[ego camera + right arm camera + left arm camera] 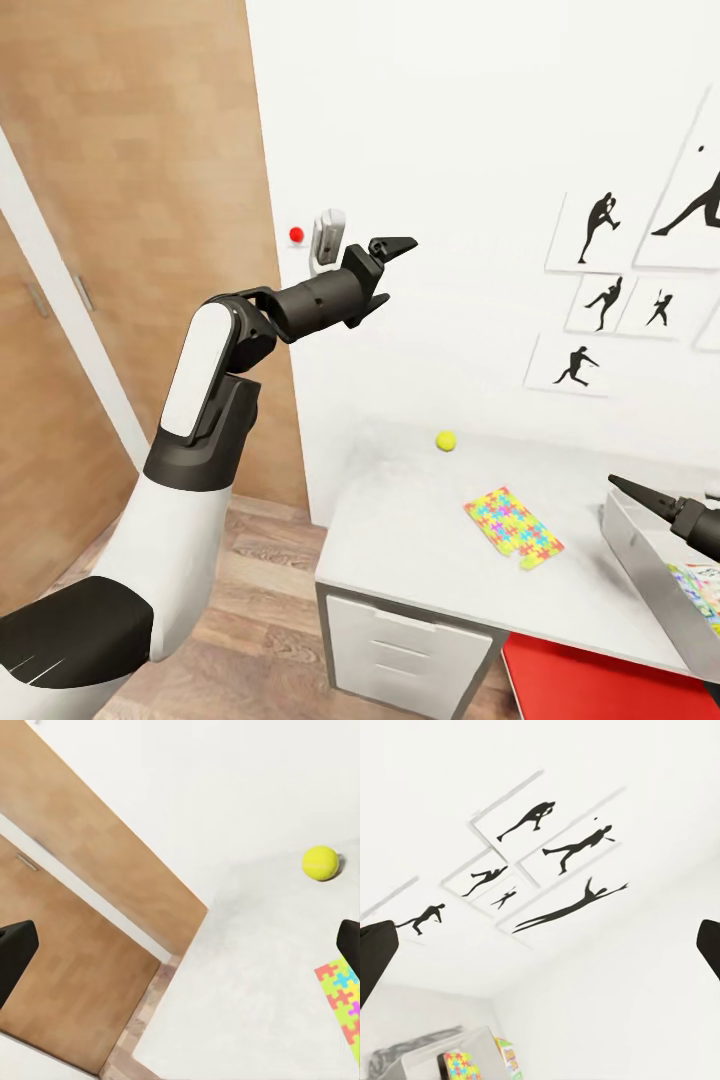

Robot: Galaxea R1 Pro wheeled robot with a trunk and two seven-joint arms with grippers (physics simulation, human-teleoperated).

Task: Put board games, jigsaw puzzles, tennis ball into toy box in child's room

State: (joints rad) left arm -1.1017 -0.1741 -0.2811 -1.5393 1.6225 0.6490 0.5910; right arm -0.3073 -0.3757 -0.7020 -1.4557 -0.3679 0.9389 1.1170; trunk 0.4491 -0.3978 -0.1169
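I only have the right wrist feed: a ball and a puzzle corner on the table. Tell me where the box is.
Observer: In the head view the toy box sits at the right end of the table, with the right gripper above its rim.
Operator: Report what's in it.
Observer: A colourful printed item lies inside; I can't tell which toy it is.
Operator: Give me the left arm.
Observer: The left gripper is raised near the wall, open and empty, well above the ball and the puzzle.
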